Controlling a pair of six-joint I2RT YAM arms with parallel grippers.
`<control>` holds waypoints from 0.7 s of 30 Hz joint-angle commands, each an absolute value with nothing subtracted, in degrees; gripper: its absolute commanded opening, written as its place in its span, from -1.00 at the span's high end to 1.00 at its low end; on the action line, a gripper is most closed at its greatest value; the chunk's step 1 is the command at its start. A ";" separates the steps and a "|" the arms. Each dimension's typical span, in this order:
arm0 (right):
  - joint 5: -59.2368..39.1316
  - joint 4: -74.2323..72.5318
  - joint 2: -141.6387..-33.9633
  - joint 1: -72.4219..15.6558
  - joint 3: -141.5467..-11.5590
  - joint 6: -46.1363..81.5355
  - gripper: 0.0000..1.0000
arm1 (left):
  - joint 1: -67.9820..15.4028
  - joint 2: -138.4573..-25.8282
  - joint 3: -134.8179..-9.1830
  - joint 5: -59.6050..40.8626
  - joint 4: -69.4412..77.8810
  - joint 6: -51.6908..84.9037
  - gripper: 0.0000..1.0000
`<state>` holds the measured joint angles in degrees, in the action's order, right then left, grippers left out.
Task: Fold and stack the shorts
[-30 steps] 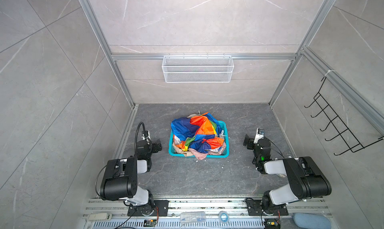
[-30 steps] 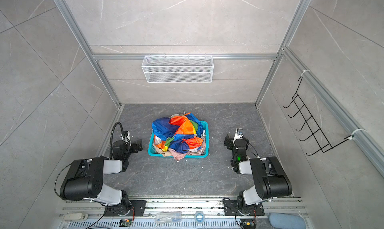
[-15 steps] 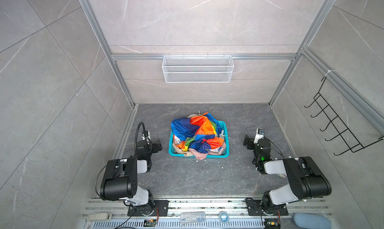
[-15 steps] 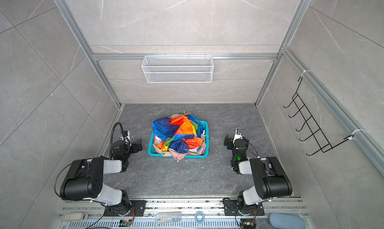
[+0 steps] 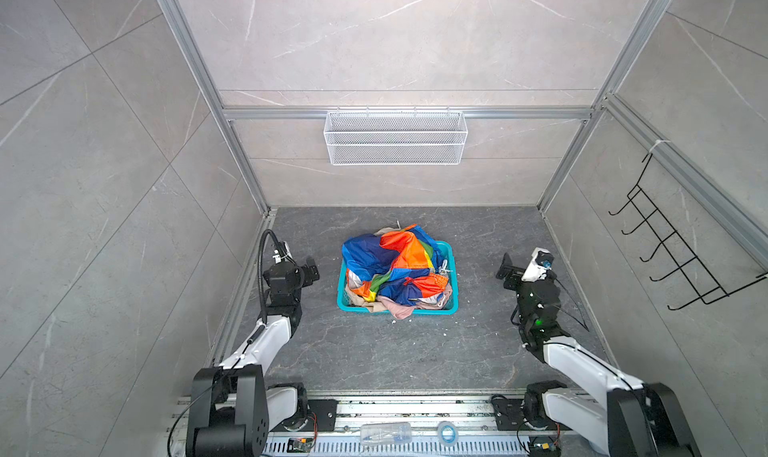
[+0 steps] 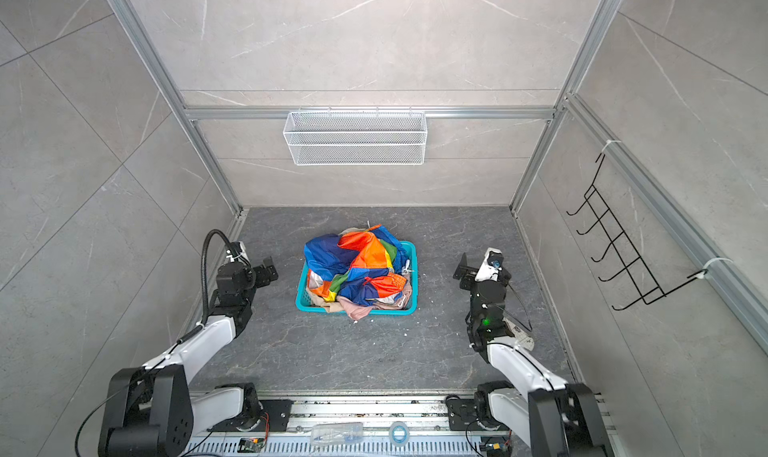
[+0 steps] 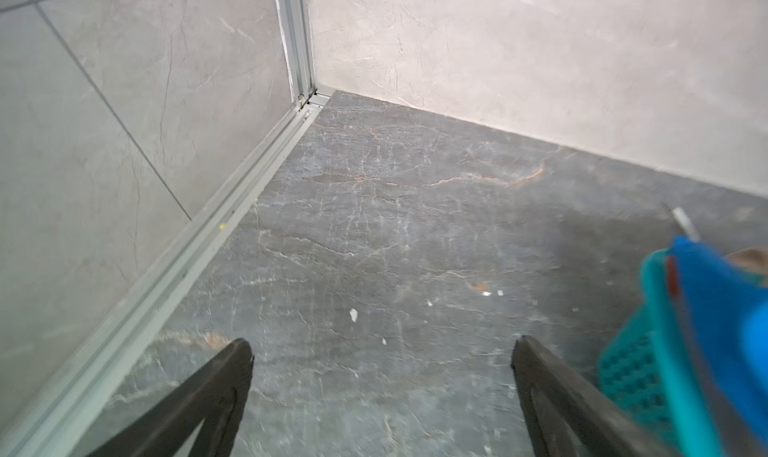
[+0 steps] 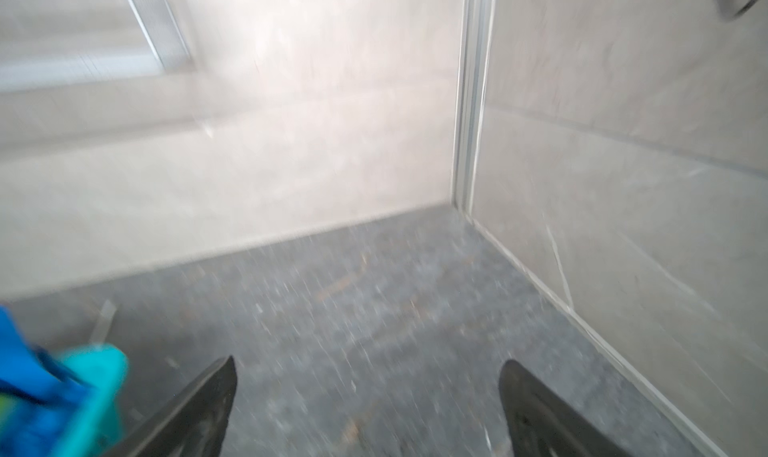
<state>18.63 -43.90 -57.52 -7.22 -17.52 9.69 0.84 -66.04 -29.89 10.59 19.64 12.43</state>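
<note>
Nothing is shifting yet: both jaws are staying open and empty, and 3 shorts [image 5: 395, 264] are still lying heaped in the basket [image 5: 440, 310].

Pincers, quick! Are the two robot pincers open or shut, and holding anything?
The left pincer is open, holding nothing.
The right pincer is open, holding nothing.

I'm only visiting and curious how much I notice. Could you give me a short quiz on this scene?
1. True or false: the left end effector holds fabric.
2. Which shorts lie topmost in the teal basket? A striped, B pink, C beige.
3. Fill in: the right end effector is ___ (open or shut).
Key: 1 false; 2 A, the rainbow-striped shorts; 3 open.
</note>
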 commanded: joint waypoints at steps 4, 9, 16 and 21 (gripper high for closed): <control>2.54 -31.72 -54.89 -6.95 -20.65 22.13 -0.99 | 0.49 -57.44 -33.48 -7.50 14.56 27.08 -0.99; -3.98 -7.86 -60.30 -9.43 -33.58 24.60 -0.99 | -3.97 -56.03 -38.57 -9.80 8.50 30.03 -0.99; -0.91 2.57 -68.86 -21.15 -40.71 26.35 -0.99 | -14.84 -55.37 -38.30 -4.88 5.49 29.37 -0.99; -2.19 2.82 -77.16 -25.20 -44.90 29.23 -0.99 | -17.72 -54.32 -38.10 -2.07 0.71 29.40 -0.99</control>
<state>-1.76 -1.15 -73.95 -24.10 -41.71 26.61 -16.88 -55.75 -37.06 -4.78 3.55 28.77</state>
